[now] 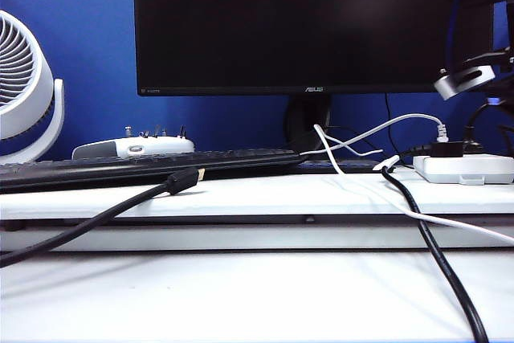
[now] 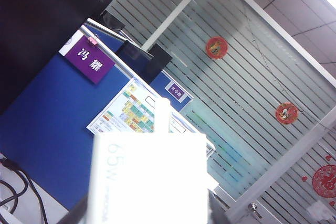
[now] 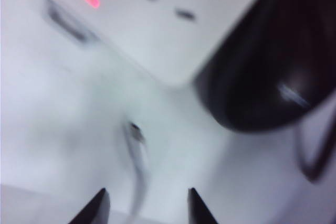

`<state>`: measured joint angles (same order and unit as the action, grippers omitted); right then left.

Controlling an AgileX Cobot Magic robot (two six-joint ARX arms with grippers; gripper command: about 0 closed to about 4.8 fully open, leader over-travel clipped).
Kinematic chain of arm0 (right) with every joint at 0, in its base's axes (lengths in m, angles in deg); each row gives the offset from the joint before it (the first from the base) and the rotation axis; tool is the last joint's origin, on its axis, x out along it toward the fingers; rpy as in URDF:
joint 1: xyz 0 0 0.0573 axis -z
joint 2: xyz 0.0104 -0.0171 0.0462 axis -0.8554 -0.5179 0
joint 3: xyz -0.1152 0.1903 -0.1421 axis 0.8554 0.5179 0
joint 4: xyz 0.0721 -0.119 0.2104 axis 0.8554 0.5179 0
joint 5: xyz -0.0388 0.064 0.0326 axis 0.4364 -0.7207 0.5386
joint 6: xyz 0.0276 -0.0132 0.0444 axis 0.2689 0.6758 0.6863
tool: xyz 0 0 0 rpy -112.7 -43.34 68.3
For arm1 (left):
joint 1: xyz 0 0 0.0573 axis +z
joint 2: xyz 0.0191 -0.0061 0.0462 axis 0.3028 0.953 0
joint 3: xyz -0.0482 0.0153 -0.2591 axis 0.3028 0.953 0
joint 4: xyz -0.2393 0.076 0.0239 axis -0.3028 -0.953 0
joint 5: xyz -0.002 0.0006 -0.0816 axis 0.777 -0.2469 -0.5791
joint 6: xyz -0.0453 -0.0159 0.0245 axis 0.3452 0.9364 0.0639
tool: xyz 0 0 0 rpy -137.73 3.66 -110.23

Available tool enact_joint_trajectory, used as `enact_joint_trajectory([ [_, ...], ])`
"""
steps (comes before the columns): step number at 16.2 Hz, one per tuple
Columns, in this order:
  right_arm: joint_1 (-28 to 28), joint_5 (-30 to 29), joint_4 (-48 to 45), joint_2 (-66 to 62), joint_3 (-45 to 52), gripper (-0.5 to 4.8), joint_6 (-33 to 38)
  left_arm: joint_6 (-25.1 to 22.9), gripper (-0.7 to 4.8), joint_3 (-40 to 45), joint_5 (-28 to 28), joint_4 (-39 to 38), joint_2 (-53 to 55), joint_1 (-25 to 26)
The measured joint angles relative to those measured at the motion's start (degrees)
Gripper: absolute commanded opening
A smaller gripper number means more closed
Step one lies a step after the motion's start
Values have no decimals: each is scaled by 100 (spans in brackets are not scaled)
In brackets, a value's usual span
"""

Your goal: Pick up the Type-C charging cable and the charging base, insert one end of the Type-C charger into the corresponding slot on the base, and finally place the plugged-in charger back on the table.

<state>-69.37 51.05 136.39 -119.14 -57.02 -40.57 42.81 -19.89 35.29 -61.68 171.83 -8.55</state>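
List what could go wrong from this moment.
1. The right gripper hangs with jaws apart over the Type-C charging cable; the right wrist view is blurred, so closing may miss the thin plug.
2. The power strip lies close by and could get bumped.
3. The left gripper grips the charging base high above the table; it may tilt.

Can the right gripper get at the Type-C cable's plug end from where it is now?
Probably yes. The right gripper hangs over the table with its fingers apart, the Type-C charging cable lying just beyond them and nothing between. The power strip and a dark rounded object sit close beyond.
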Motion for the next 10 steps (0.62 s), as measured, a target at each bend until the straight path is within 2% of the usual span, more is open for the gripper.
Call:
enact_joint_trajectory([
  [3, 59, -396, -94, -105, 4, 198, -35, 0, 56, 0, -9, 0, 0, 0],
  [5, 59, -409, -136, -424, 2, 179, -111, 0, 56, 0, -11, 0, 0, -2],
  [6, 59, -407, -144, -424, 2, 144, -111, 0, 56, 0, -11, 0, 0, -2],
  [10, 164, -382, -210, -424, 4, 144, -129, 0, 56, 0, -11, 0, 0, -2],
])
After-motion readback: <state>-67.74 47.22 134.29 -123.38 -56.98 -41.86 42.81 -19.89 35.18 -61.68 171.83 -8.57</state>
